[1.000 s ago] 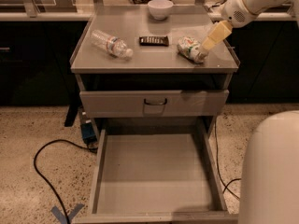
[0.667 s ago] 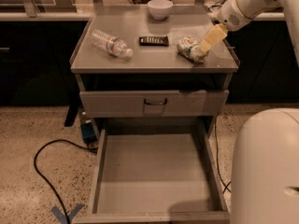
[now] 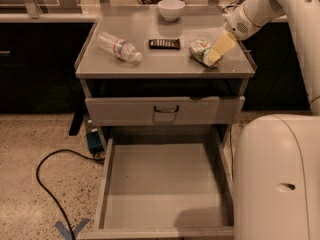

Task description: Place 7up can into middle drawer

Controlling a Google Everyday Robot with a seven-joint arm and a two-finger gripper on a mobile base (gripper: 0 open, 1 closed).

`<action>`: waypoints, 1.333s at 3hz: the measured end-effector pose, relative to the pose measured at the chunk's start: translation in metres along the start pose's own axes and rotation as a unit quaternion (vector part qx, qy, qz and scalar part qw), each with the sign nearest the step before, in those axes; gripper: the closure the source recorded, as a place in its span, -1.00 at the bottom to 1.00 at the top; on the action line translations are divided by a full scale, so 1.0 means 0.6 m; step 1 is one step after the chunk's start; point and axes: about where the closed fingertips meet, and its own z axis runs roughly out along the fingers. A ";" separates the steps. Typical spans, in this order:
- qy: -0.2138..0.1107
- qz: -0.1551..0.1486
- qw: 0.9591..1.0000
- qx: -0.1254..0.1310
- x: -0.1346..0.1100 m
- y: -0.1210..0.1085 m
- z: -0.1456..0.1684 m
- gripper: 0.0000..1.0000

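The can [image 3: 199, 49] lies on its side on the right part of the table [image 3: 165, 68], not in the drawer. The pincer [image 3: 217, 53] is low at the right end of the can and touches it; whether it is grasping or released, I cannot tell. On the same table there are a plastic bottle [image 3: 119, 46] lying at the left, a flat black bar [image 3: 164, 43] in the middle and a white bowl [image 3: 171, 9] at the back. Below, the middle drawer [image 3: 165, 184] is pulled out, under a closed drawer front [image 3: 165, 110] with a handle.
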 end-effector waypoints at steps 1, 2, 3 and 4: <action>0.007 0.003 1.000 -0.021 0.008 0.009 0.026 -1.00; 0.003 0.007 0.999 -0.040 0.012 0.017 0.046 -1.00; 0.000 0.011 0.998 -0.054 0.010 0.023 0.067 -1.00; 0.002 0.011 0.998 -0.060 0.005 0.026 0.082 -1.00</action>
